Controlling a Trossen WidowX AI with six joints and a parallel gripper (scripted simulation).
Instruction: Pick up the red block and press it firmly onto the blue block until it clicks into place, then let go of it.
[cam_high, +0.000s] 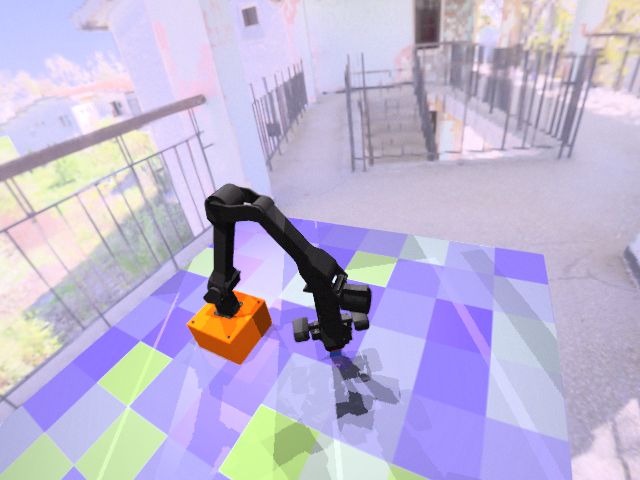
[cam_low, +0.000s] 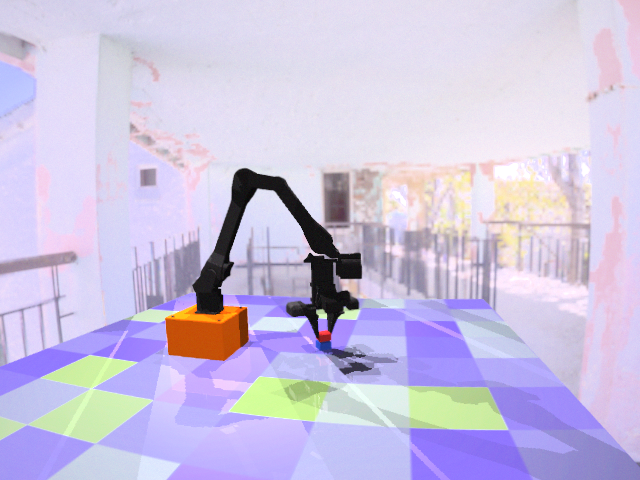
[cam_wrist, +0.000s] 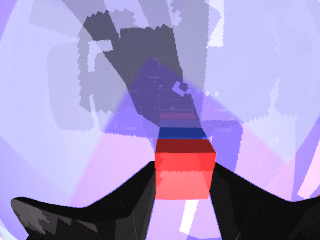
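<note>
A black robot arm (cam_high: 279, 227) (cam_low: 299, 211) stands on an orange box-shaped base (cam_high: 248, 341) (cam_low: 196, 338) at the left of a table (cam_high: 454, 372) (cam_low: 372, 449) patterned in violet, pale grey-blue and lime squares; from the base the arm rises to a high bend, runs over to the right and slopes down; its last section points almost straight down, with a dark blocky part jutting out to the right near the wrist.

The gripper (cam_high: 336, 349) (cam_low: 324, 334) (cam_wrist: 182, 167) hangs at the low end of the arm, fingertips down, close above the table; its two black fingers pinch a small red block (cam_low: 324, 335) (cam_wrist: 184, 162) from both sides.

The red block sits directly over a blue block (cam_low: 323, 345) (cam_wrist: 184, 133), the two lined up as one short stack in the exterior view; whether they have clicked together cannot be told; the blue block rests on the table, to the right of the orange base; dark shadows of the arm spread over the squares to the right and near side of the stack.
</note>
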